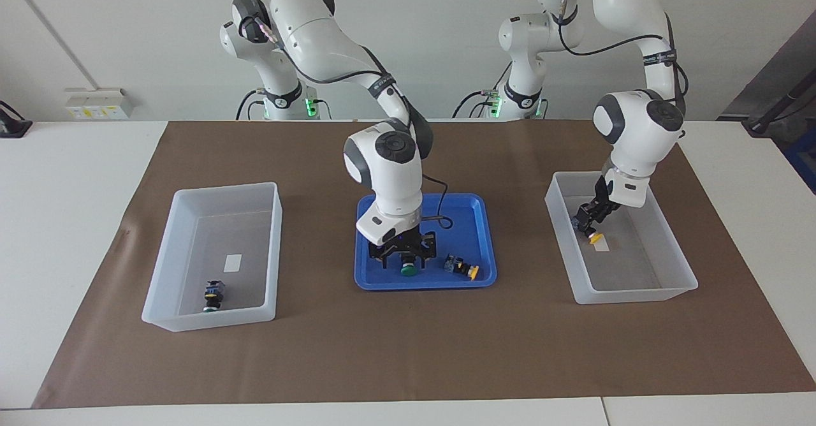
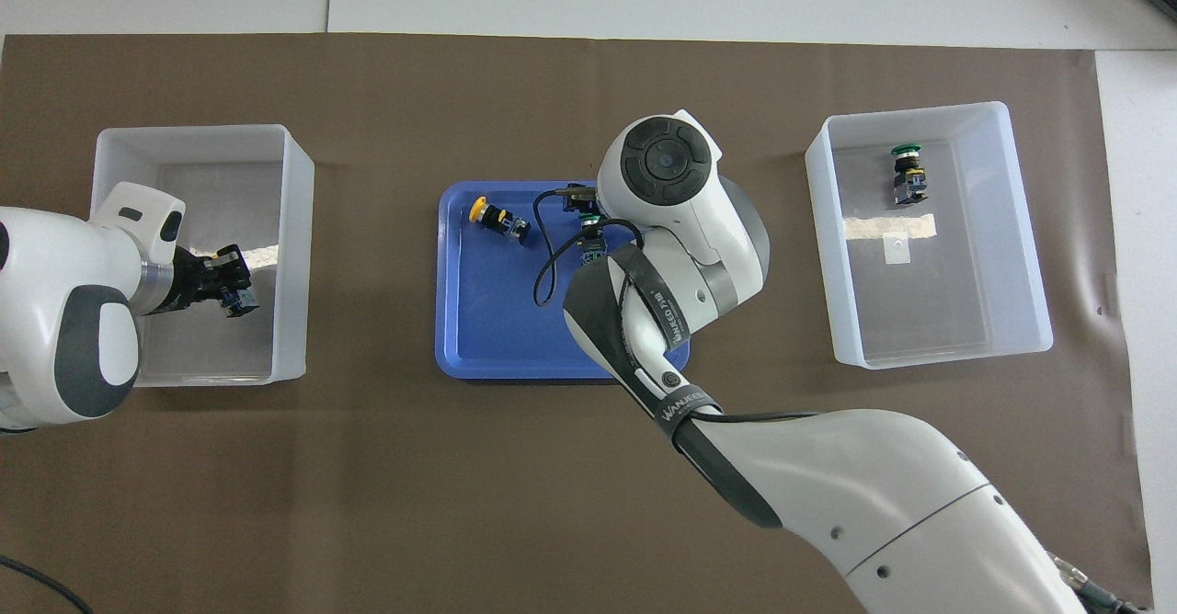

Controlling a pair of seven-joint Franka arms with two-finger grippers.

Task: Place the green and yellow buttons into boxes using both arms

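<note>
Facing view: right gripper (image 1: 404, 254) is low in the blue tray (image 1: 468, 209), fingers spread either side of a green button (image 1: 407, 266), not closed on it. Overhead view hides this, since the arm's wrist covers the gripper; only the button's body (image 2: 591, 244) peeks out.

Second yellow button (image 1: 463, 268) lies on its side in the tray, just beside the right gripper, toward the left arm's end.

Left gripper (image 1: 587, 220) is inside a white bin (image 1: 677, 257), letting go of a yellow button (image 1: 595, 238) with its cap pointing down near the bin's label. Overhead shows only the button's dark body (image 2: 241, 301).

Other bin (image 1: 166, 263), at the right arm's end, holds a green button (image 2: 907, 176). Its cap colour is clear only from overhead.

Bins: translucent plastic, sloping walls. Tray: shallow, glossy, rounded corners. Brown paper mat (image 1: 408, 356) is under everything.
</note>
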